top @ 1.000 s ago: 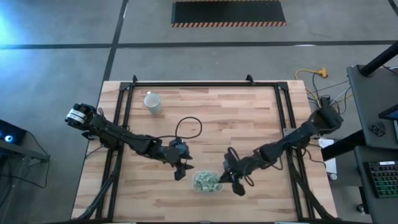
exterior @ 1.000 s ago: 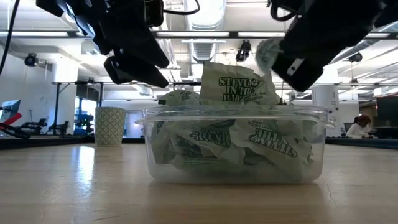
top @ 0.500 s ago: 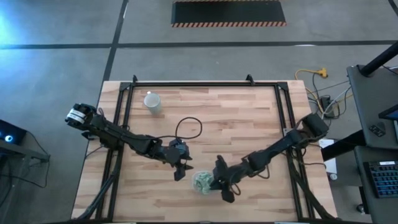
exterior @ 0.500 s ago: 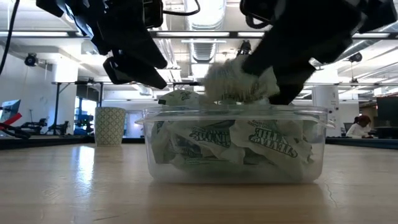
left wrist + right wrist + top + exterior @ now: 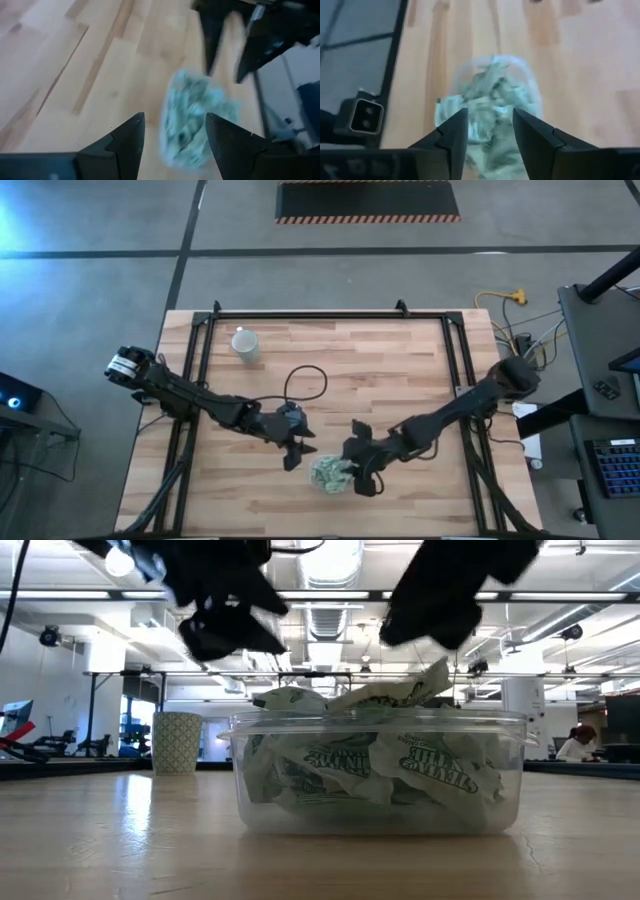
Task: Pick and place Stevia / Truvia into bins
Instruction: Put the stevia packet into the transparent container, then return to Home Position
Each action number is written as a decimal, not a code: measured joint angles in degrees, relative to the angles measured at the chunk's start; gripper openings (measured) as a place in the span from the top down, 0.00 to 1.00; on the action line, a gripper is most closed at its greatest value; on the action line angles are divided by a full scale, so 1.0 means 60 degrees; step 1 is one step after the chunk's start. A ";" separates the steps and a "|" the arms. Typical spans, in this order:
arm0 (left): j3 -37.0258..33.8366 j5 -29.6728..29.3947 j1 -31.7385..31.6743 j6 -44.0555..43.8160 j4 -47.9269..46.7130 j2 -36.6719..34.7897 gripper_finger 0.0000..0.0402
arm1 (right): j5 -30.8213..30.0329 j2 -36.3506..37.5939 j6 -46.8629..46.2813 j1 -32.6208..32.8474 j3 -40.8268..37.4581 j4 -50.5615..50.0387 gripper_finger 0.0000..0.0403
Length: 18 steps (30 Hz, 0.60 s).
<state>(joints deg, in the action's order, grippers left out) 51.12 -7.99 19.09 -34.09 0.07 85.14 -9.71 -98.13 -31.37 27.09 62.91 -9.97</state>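
Release step: the right hand (image 5: 357,476), fingers spread and empty, hangs over the shallow clear plastic bin (image 5: 375,772), heaped past its rim with pale green-and-white paper sachets (image 5: 352,700), at the wooden counter's (image 5: 400,370) front. Next likely calls for lifting clear. The left hand (image 5: 297,455), also open, hovers just beside the bin.

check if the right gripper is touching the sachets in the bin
Apart. The low view shows background between the right gripper and the sachets heaped in the bin.
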 joint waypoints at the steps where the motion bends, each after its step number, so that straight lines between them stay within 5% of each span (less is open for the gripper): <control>1: 0.0104 0.0001 0.0004 0.0000 0.0111 0.0000 0.52 | -0.0180 0.0132 0.0237 0.0000 0.0170 -0.0434 0.63; 5: 0.0315 0.0004 0.0004 0.0353 0.1127 -0.0058 0.52 | -0.0955 0.0617 0.1298 0.0007 0.0825 -0.1427 0.63; 11: 0.0334 0.0123 0.0066 0.3016 0.1879 -0.0625 0.52 | -0.1235 0.1599 0.2671 0.0269 0.0938 -0.1772 0.64; 18: -0.1260 0.0009 0.0076 0.5338 0.2448 -0.3223 0.52 | -0.3912 0.4680 0.1864 0.1115 -0.1491 -0.1446 0.70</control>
<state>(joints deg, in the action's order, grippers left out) 43.56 -7.93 19.55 -2.06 14.75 65.80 -33.19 -70.05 -20.19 33.78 53.96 -18.65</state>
